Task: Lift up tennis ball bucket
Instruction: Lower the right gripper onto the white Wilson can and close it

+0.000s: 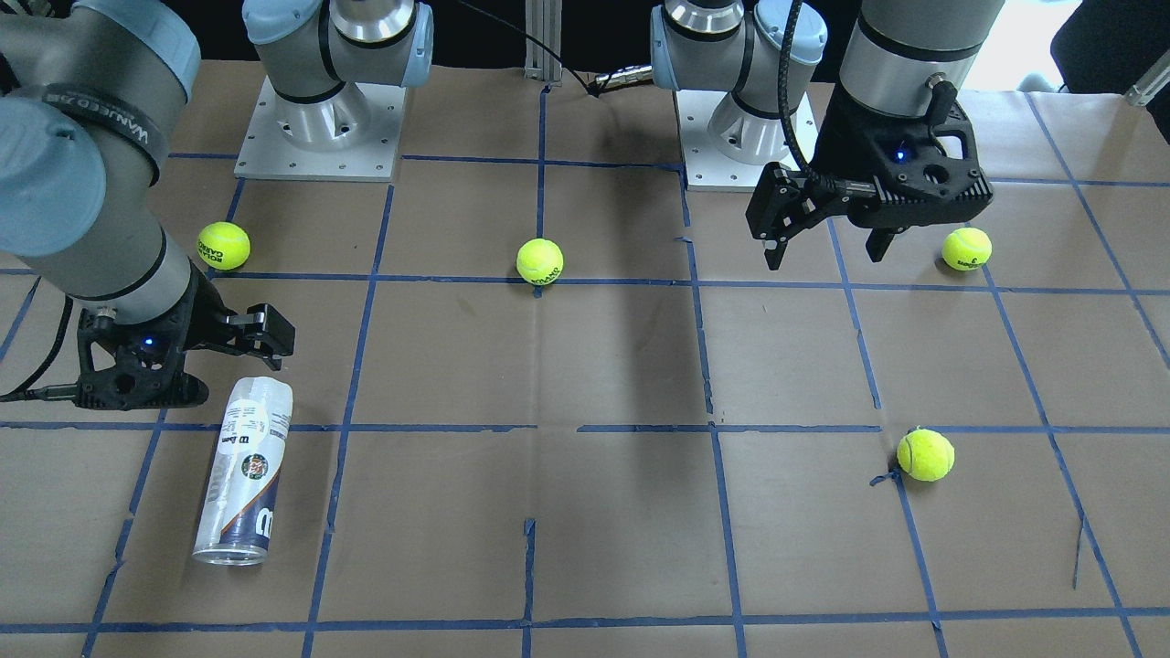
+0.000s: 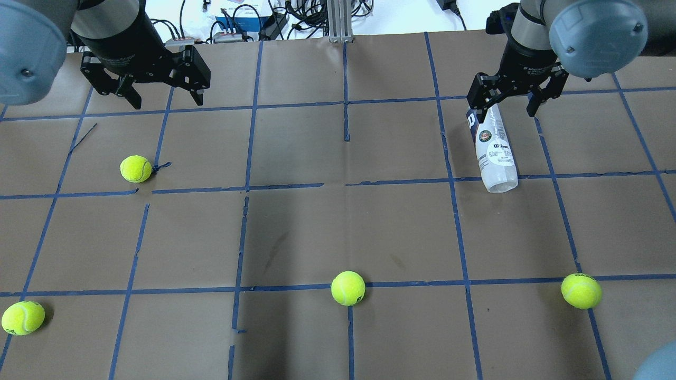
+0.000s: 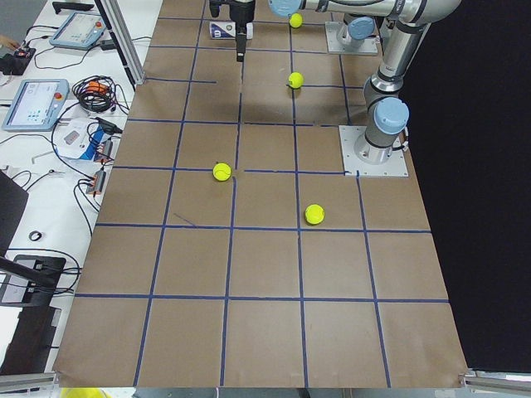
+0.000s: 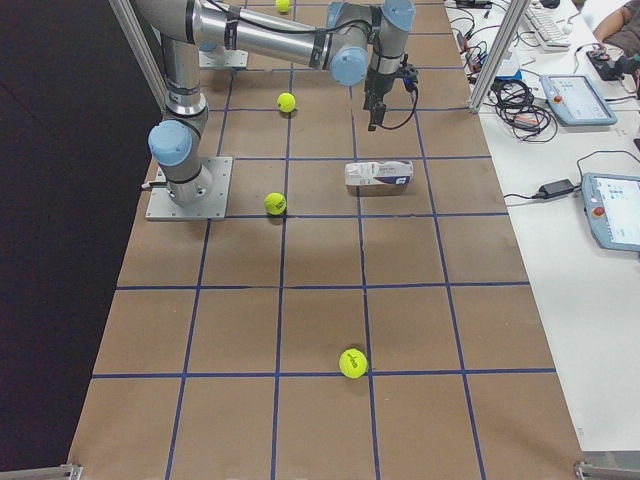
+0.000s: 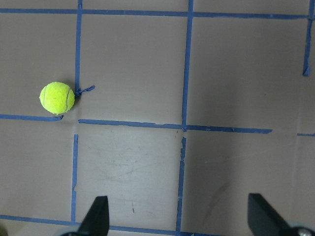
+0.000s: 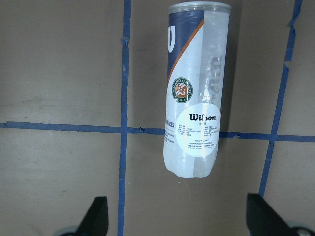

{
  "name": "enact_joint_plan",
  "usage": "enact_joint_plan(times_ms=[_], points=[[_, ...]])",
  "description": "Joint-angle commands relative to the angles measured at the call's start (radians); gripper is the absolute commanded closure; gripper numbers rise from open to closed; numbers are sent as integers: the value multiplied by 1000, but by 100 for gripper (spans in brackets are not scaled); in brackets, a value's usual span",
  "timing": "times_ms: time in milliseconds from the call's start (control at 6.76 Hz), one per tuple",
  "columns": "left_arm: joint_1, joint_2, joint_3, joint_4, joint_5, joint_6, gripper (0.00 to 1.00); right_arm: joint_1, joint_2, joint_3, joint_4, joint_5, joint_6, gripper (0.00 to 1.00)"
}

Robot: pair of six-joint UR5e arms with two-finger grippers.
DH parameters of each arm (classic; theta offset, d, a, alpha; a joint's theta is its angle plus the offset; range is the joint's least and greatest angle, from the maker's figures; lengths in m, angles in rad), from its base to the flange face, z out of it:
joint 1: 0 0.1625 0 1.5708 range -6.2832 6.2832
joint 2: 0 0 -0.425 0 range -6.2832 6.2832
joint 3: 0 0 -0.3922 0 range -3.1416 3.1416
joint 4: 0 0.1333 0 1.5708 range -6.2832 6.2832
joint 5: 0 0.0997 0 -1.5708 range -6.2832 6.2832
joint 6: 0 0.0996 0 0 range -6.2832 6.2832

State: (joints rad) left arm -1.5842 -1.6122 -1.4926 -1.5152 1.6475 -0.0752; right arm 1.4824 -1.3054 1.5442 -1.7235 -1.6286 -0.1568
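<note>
The tennis ball bucket (image 1: 242,471) is a clear tube with a white and navy Wilson label. It lies on its side on the brown table, on the robot's right. It also shows in the overhead view (image 2: 494,150) and the right wrist view (image 6: 194,93). My right gripper (image 2: 505,108) is open and empty and hovers above the bucket without touching it. In the right wrist view its fingertips (image 6: 98,216) sit wide apart beyond the tube's clear closed end. My left gripper (image 2: 166,97) is open and empty, raised over the table's far left.
Several yellow-green tennis balls lie on the table: one (image 2: 135,169) near my left gripper, one (image 2: 23,317) at near left, one (image 2: 348,288) in the middle, one (image 2: 581,291) at near right. Blue tape lines grid the surface. Cables and tablets lie beyond the far edge.
</note>
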Motion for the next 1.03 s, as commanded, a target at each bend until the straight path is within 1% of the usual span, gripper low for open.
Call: enact_joint_plan(times_ms=[0, 148, 296, 443, 591, 887], points=[[0, 0, 0, 0, 0, 0, 0, -27, 57, 23, -85, -3, -9, 0], [1, 0, 0, 1, 0, 0, 0, -27, 122, 40, -163, -4, -3, 0], [0, 0, 0, 0, 0, 0, 0, -37, 155, 42, -204, -2, -9, 0], [1, 0, 0, 0, 0, 0, 0, -45, 170, 42, -212, -2, -10, 0], [1, 0, 0, 0, 0, 0, 0, -47, 196, 42, -266, -5, -19, 0], [3, 2, 0, 0, 0, 0, 0, -50, 225, 42, -280, -2, -17, 0]])
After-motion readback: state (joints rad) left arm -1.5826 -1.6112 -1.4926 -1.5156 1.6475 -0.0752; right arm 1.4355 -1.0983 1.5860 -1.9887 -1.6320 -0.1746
